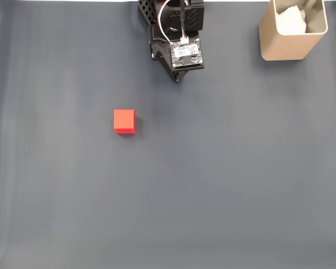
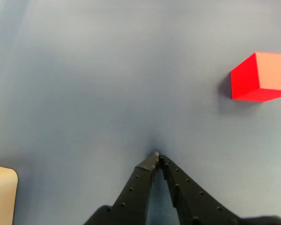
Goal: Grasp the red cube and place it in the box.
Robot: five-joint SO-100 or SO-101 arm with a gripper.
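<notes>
My gripper (image 2: 157,156) hangs empty with its fingertips pinched together, and the red cube (image 2: 262,77) sits alone on the grey mat (image 1: 224,179), off to the right in the wrist view. If I drop in without opening wide, I'd likely shove it away, and the box (image 1: 293,33) stands well apart.

no legible text, labels or numbers
</notes>
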